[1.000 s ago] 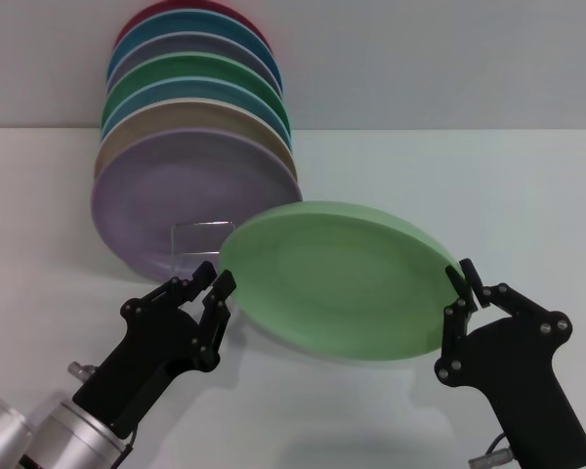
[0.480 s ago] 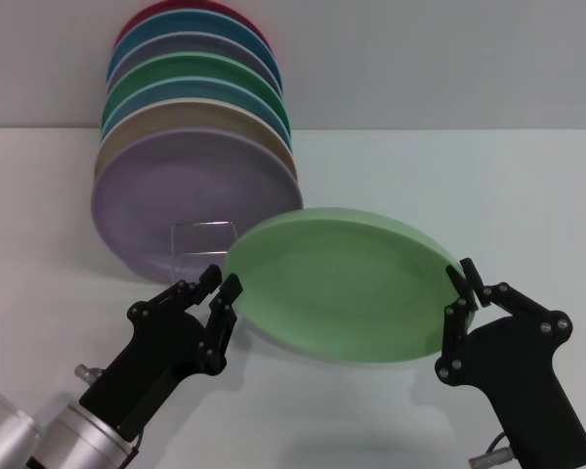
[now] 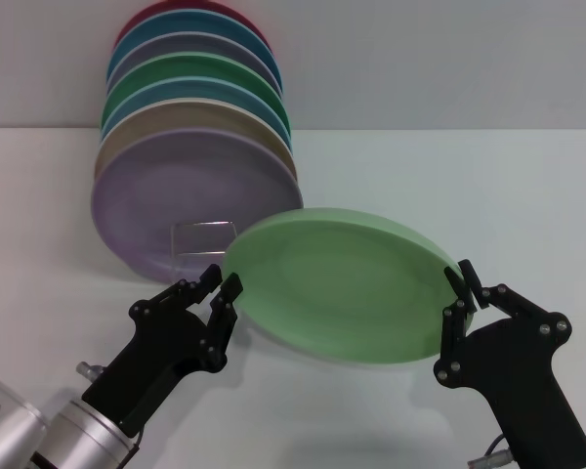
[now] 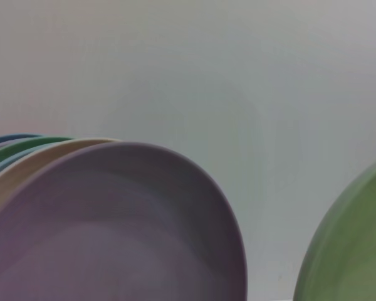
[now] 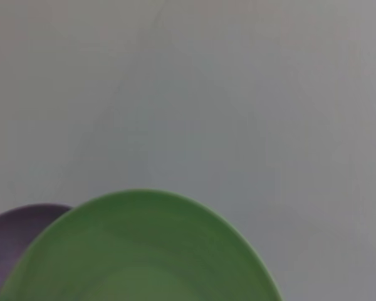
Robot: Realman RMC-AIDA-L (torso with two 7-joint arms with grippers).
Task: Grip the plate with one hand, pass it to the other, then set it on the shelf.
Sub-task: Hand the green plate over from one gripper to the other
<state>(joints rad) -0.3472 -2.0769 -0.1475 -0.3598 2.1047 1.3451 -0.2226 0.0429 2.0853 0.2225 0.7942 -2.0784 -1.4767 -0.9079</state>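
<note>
The light green plate [image 3: 337,283] hangs tilted above the white table, in front of the rack. My right gripper [image 3: 459,283] is shut on its right rim. My left gripper [image 3: 221,285] is open, its fingertips right at the plate's left rim; whether they touch it I cannot tell. The plate also shows in the right wrist view [image 5: 144,257] and at the edge of the left wrist view [image 4: 354,251]. The shelf [image 3: 203,237] shows only as a thin upright rectangular loop in front of the lilac plate [image 3: 190,200]; the rest is hidden by plates.
Several coloured plates stand upright in a row in the rack at the back left, the lilac one foremost, an emerald-green one [image 3: 200,83] farther back. The lilac plate also shows in the left wrist view [image 4: 113,232]. A grey wall [image 3: 449,59] runs behind the table.
My left gripper has moved a little right and forward, up to the plate's left rim. The green plate has sunk slightly. The right gripper has barely moved.
</note>
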